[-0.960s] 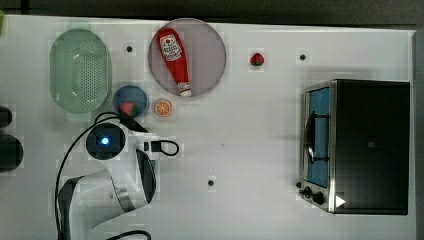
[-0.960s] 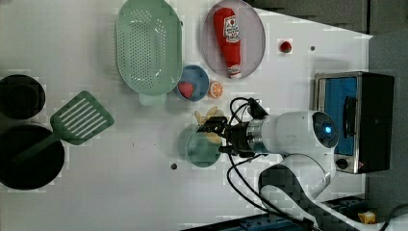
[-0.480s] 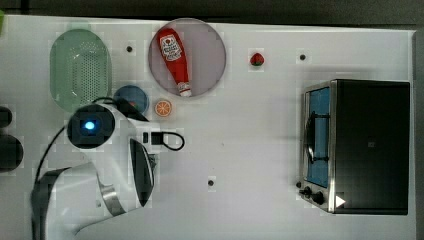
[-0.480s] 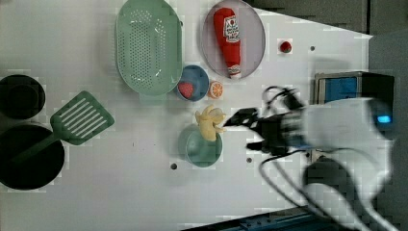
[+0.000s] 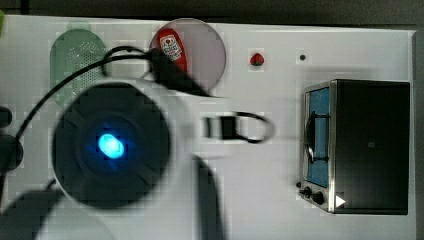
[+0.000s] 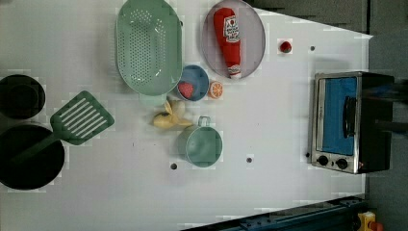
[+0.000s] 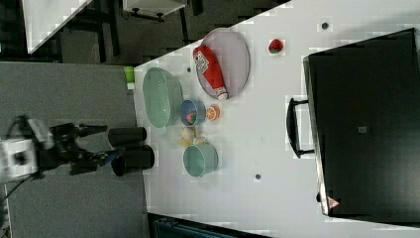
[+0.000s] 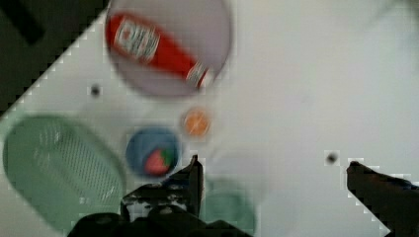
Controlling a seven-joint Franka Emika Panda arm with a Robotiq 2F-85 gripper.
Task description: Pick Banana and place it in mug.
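The yellow banana [image 6: 169,118] lies on the white table, against the left view's left side of the mug's rim. The teal mug [image 6: 199,145] stands upright with its small handle toward the banana, and nothing shows inside it. In the right view the banana [image 7: 190,136] sits between the mug [image 7: 200,159] and the blue bowl. My gripper [image 7: 101,143] is high above the table at the right view's left, open and holding nothing. From the wrist, the gripper [image 8: 272,163] is open high above the table, with part of the mug [image 8: 227,207] beside one finger.
A pale-green colander [image 6: 149,45], a blue bowl [image 6: 192,82] holding a strawberry and an orange slice [image 6: 215,89] sit near the banana. A ketchup bottle [image 6: 228,41] lies on a plate. A toaster oven [image 6: 346,120], green spatula [image 6: 79,118] and black pan [image 6: 29,159] flank the table.
The arm has lifted away from the mug and left the left view, swelling large in the top view. The banana has shifted off the mug's rim toward the left view's left.
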